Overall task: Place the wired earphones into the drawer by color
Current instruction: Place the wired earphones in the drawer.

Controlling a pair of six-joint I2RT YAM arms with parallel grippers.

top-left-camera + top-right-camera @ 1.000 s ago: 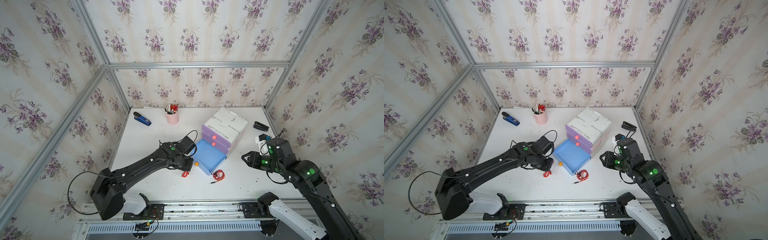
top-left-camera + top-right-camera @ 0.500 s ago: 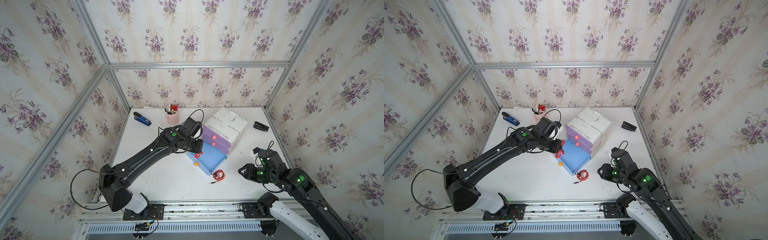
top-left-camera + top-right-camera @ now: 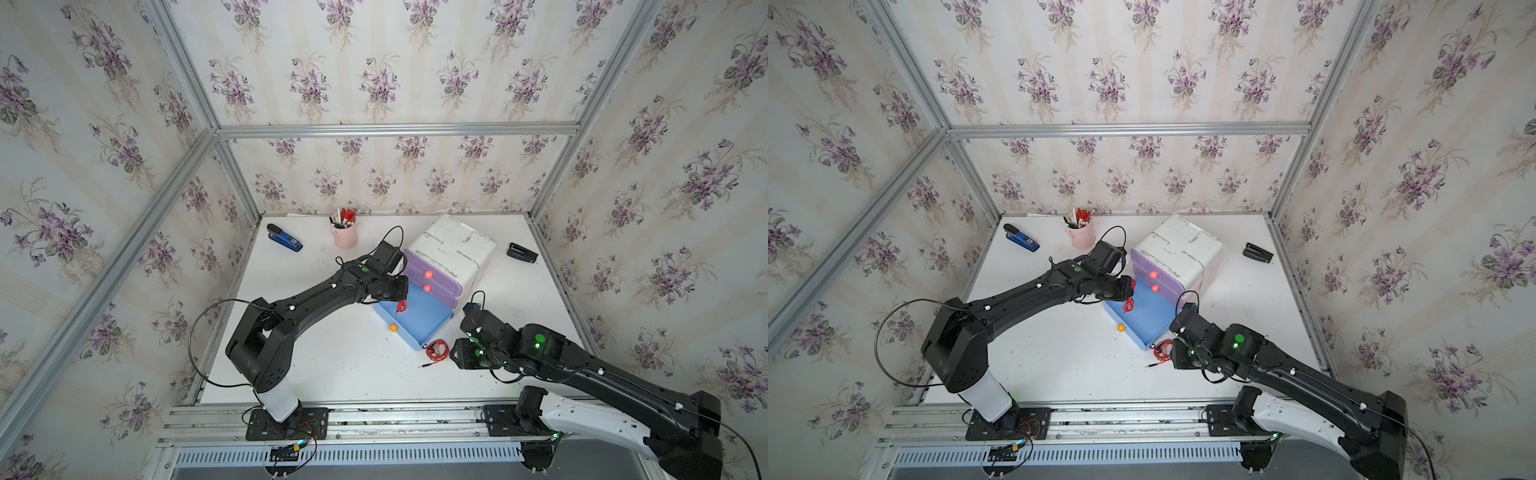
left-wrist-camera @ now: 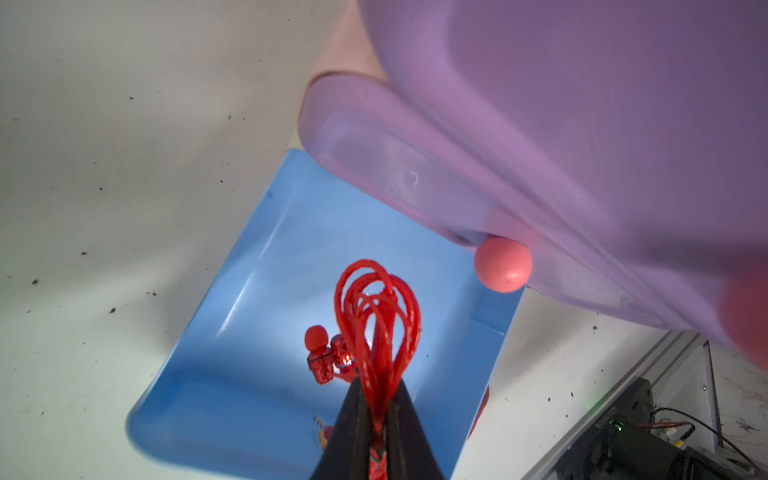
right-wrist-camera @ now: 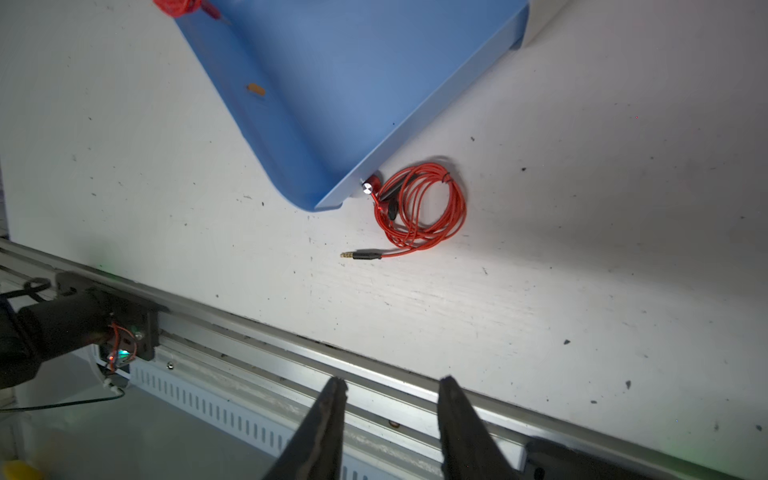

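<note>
My left gripper (image 4: pixel 376 392) is shut on a red bundle of wired earphones (image 4: pixel 376 316). The bundle hangs over the open blue drawer (image 4: pixel 249 332), near its back left corner, in both top views (image 3: pixel 401 306) (image 3: pixel 1128 305). Its earbuds dangle beside the loops. Another red earphone coil (image 5: pixel 419 208) lies on the white table against the drawer's front right corner (image 3: pixel 437 350), with its jack plug pointing away. My right gripper (image 5: pixel 392 384) is open and empty. It hovers over the table's front edge, just right of that coil.
The blue drawer (image 3: pixel 419 320) sticks out of a white cabinet (image 3: pixel 453 245). Two purple drawers (image 3: pixel 432 278) with pink knobs are shut above it. A pink pen cup (image 3: pixel 345 235), a blue stapler (image 3: pixel 284 241) and a black object (image 3: pixel 521 252) stand at the back. A metal rail (image 5: pixel 291 345) runs along the front.
The left gripper lifted the red bundle off the table left of the drawer and carried it over the drawer. The right arm swung forward and left, close to the other red coil.
</note>
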